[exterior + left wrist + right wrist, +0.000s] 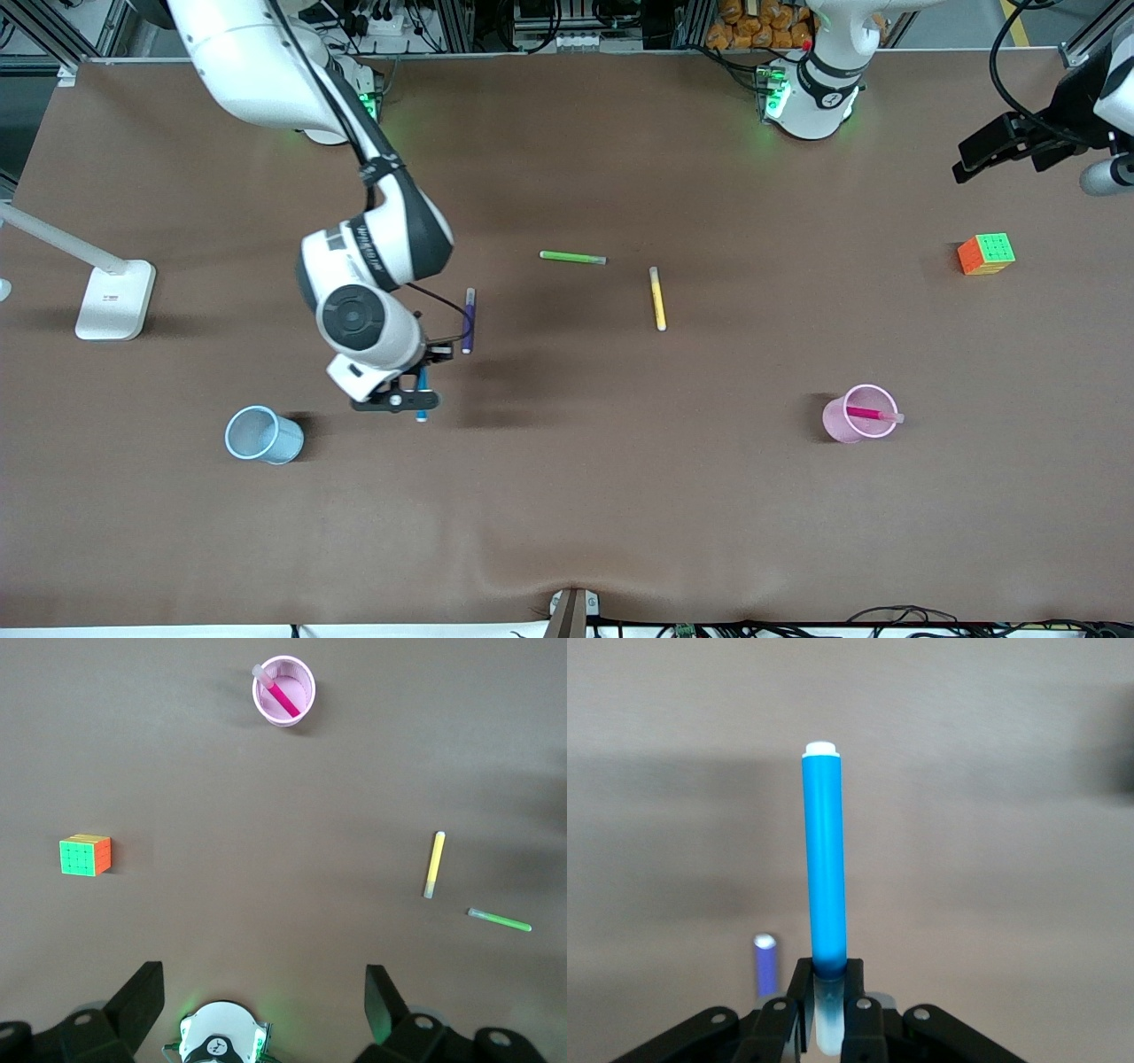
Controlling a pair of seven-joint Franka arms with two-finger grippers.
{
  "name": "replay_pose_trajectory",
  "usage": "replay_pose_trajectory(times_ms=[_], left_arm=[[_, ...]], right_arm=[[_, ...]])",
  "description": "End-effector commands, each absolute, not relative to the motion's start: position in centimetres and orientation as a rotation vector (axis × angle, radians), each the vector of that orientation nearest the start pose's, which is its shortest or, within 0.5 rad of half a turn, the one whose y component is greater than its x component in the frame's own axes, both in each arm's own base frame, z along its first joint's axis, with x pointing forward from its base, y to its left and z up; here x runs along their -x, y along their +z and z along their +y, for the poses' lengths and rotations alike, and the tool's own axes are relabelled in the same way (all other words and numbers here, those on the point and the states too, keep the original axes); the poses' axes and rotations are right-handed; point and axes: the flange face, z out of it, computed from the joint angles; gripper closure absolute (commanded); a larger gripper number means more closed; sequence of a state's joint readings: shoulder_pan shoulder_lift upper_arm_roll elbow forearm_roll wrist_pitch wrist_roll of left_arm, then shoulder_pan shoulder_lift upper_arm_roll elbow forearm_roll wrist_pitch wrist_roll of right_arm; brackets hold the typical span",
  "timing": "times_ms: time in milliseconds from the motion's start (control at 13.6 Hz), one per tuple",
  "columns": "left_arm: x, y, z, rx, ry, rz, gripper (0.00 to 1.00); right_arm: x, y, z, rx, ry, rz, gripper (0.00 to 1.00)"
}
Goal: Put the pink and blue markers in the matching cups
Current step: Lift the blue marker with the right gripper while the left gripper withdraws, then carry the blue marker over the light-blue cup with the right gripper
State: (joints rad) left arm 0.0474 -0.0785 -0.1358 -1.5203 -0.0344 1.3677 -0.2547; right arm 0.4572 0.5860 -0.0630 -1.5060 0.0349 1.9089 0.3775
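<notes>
Blue plastic fills my right wrist view: the blue marker (824, 859) stands straight out from the right gripper (829, 1010), whose fingers are clenched on its clear-capped end, white tip pointing away. In the front view that right gripper (409, 396) hangs in the air over bare brown table (567, 514), the blue marker (423, 399) showing as a short stub under it. Just beside it lies the purple pen (468, 321), flat on the table and not part of the job.

Toward the right arm's end of the table, and nearer the front camera than the purple pen, the blue cup (263, 434) stands upright and looks empty. It is near the gripper but not under it.

At the left arm's end, the pink cup (858, 413) already holds the pink marker (873, 414), leaning on the rim. My left gripper (1010, 146) waits high at that end, fingers spread wide and empty.

I judge the pink half done and the blue half mid-carry. Next I would bring the marker over the blue cup's mouth, keep it close to upright, lower it inside and only then let go, so it does not tip the cup.
</notes>
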Motion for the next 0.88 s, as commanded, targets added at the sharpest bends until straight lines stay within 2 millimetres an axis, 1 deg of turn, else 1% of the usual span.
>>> replay_pose_trajectory(times_ms=[0,221,294,442,515,810], left_arm=[[-49.2,66.8,-5.3,3.152,0.160,-0.223,0.00],[-49.1,66.3,-5.5,3.147,0.178,-0.219,0.00],[-49.0,66.3,-5.7,3.147,0.181,-0.214,0.00],[-49.0,66.2,-5.9,3.143,0.195,-0.221,0.00],[-49.0,66.2,-6.0,3.140,0.199,-0.221,0.00],[-49.2,65.5,-6.5,3.123,0.219,-0.216,0.00]], right_arm=[[-63.1,32.6,23.8,3.190,0.332,0.069,1.00],[-63.9,33.5,19.0,3.147,0.424,0.204,1.00],[-64.0,33.6,18.1,3.143,0.441,0.226,1.00],[-64.4,34.5,17.0,3.137,0.454,0.262,1.00],[-64.8,34.7,15.8,3.131,0.464,0.295,1.00],[-66.2,36.8,9.5,3.042,0.546,0.454,1.00]])
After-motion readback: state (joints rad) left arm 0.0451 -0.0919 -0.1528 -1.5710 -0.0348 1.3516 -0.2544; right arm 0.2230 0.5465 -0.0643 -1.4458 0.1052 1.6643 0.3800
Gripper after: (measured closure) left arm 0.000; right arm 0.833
